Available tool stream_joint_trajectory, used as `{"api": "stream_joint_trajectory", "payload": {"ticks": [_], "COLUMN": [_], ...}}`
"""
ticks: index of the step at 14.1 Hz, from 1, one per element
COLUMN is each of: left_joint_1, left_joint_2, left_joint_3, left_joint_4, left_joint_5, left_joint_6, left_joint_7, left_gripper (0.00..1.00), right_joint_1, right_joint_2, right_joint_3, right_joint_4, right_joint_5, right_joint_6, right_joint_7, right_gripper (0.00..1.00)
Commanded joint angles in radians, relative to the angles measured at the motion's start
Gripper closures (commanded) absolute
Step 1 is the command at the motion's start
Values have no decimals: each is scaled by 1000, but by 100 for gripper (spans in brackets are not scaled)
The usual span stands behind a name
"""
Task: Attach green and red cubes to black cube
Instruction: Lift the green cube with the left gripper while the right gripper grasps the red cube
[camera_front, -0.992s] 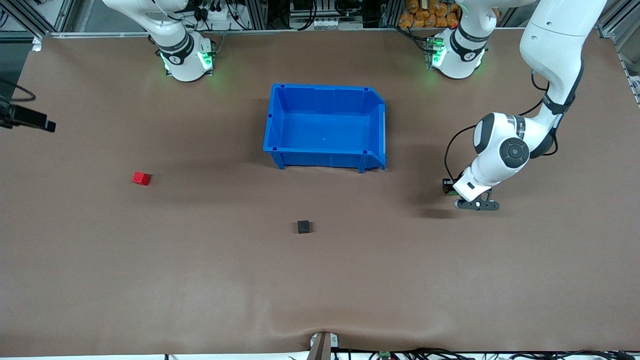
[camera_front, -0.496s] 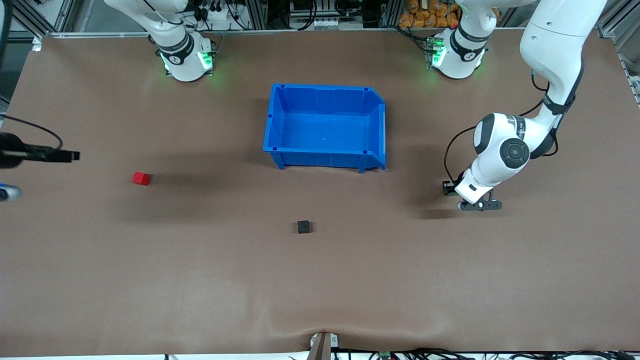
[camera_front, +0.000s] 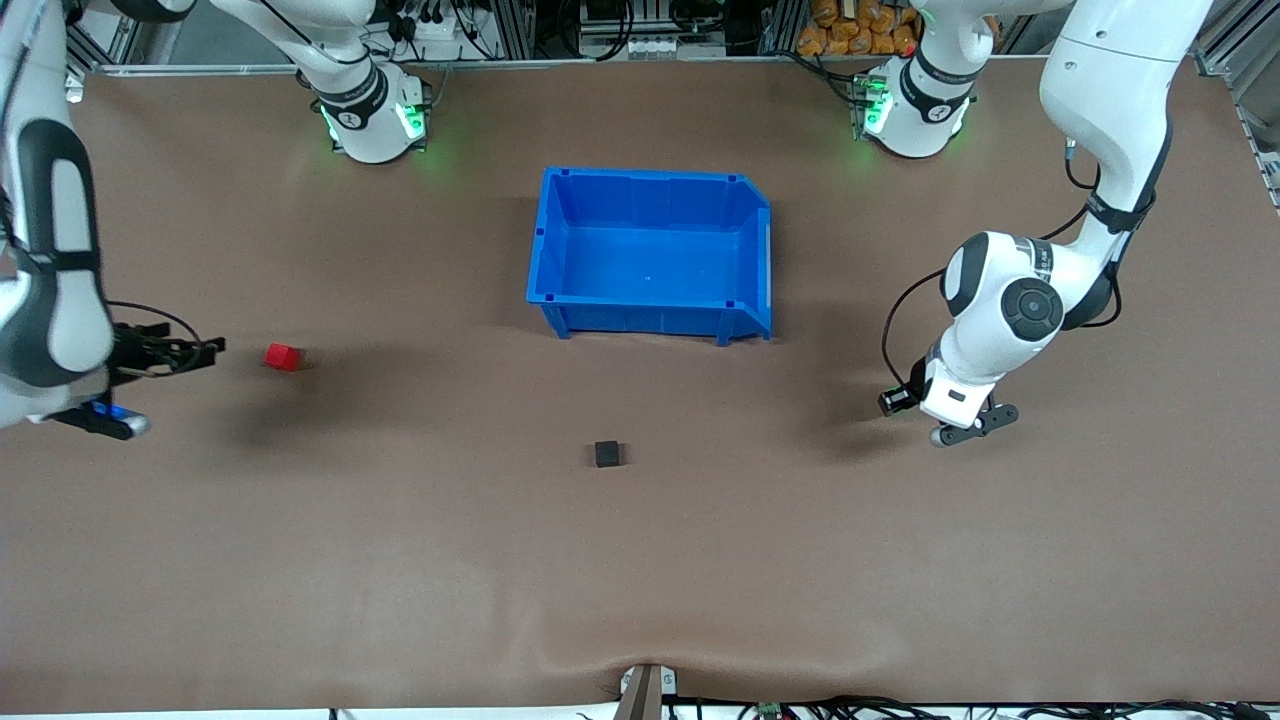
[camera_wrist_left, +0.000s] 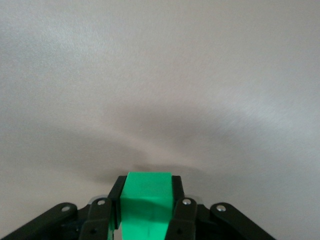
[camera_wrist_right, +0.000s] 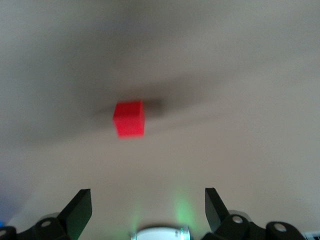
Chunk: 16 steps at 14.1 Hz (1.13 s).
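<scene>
Brown table, blue bin at upper centre. Left gripper, centre-right of the frame, has its fingers clamped on the green cube. Right gripper, at the frame's left edge, fingers spread, is still well above the table, approaching the red cube. Black cube lies lower centre, square to the table edges; as cubes, none has a long axis. Step in hand, as judged: collecting both coloured cubes. Next: straddle and close on red; carry green to black.
</scene>
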Motion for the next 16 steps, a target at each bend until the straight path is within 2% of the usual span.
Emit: {"api": "stream_joint_trajectory", "payload": {"ticks": [1,3,4,6,8,9,10,11,12,13,15,16], "left_joint_1": [-4,-9,-20,-43,-63,-75,-89,-104,-122,-142,-185,-214], "left_joint_2": [-4,-1,-3,5,7,10,17,28,43,57,100,141], "left_joint_3": [-31,-48,-51,-51,-51,-51,-51,-51,-50,-50,-50,-45], "left_joint_4": [108,186,217,271,305,321,341,370,403,435,493,542], "left_joint_5": [-12,-12,-12,-12,-10,-10,-7,-6,-3,-1,-3,-3], "left_joint_6": [-112,-171,-192,-208,-208,-208,-208,-208,-208,-208,-208,-208], "left_joint_7": [-195,-341,-397,-519,-634,-694,-758,-826,-900,-973,-1128,-1206], "left_gripper": [100,100,100,100,100,100,100,100,100,100,100,100], "right_joint_1": [4,21,25,30,32,33,35,33,33,32,35,32], "right_joint_2": [-34,2,24,31,34,35,35,35,35,34,28,22], "right_joint_3": [11,16,18,21,31,33,33,37,39,39,45,71], "right_joint_4": [-128,-131,-148,-208,-222,-225,-228,-227,-225,-221,-202,-185], "right_joint_5": [3,4,6,12,13,13,15,15,16,18,20,26], "right_joint_6": [148,167,196,292,325,336,337,331,325,316,288,264], "right_joint_7": [-8,-8,-8,-7,-7,-7,0,3,6,24,119,174], "right_gripper": [0,0,7,8,10,15,26,49,86,100,100,100]}}
